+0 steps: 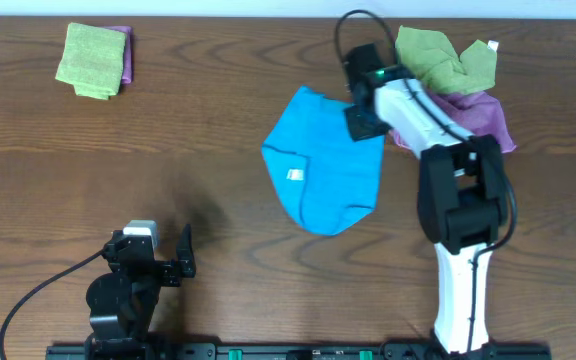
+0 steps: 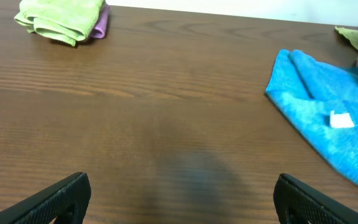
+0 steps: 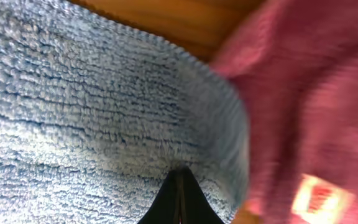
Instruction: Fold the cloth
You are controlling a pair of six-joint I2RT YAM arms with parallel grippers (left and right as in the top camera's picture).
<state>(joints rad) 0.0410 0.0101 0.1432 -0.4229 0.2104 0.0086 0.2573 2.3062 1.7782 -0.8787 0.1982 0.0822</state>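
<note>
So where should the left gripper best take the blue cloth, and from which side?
Probably the cloth's left corner, approached low from the left. That corner points out toward the open left gripper and lies flat on bare table. It is also across from the end where the right gripper sits, so lifting it should carry one half over.

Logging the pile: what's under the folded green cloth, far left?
A purple cloth, only its right edge peeking out from the green cloth. The rest is covered, so its fold and extent cannot be seen.
</note>
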